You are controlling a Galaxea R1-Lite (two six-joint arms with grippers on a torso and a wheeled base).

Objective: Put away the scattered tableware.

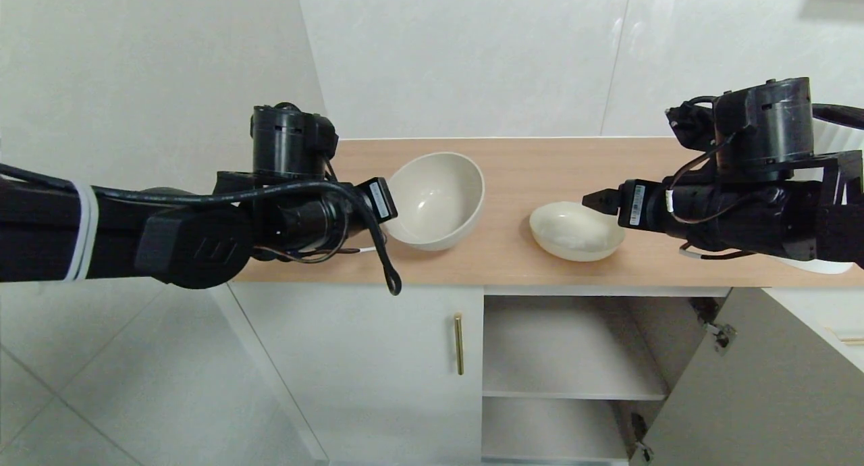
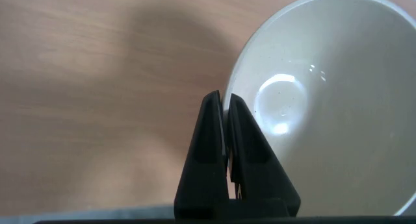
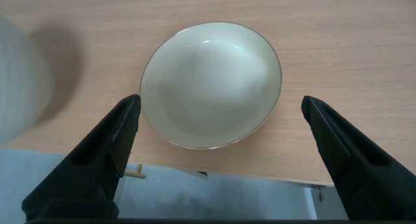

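**Jaws check: left pinched on the big bowl, right spread wide over the small one**

Jaws on the left gripper [image 2: 224,97] are squeezed nearly together, with the rim of the big bowl [image 1: 439,199] caught between them. That bowl sits tipped on its side on the wooden countertop [image 1: 533,159], with its opening turned up and towards the left arm.

The right gripper [image 3: 221,107] is spread wide and has hold of nothing. From its wrist cam, one finger [image 3: 110,152] sits on each side of the shallow bowl [image 3: 211,84], clear of the rim. That one lies flat and upright near the front edge of the counter, just beside the big bowl but not touching it.

A white ribbed container [image 1: 840,138] sits at the far right of the counter behind the right arm. Underneath, the cabinet [image 1: 567,344] has its right door swung open, showing two shelves. The left door [image 1: 378,358], with a gold handle [image 1: 459,343], is closed.
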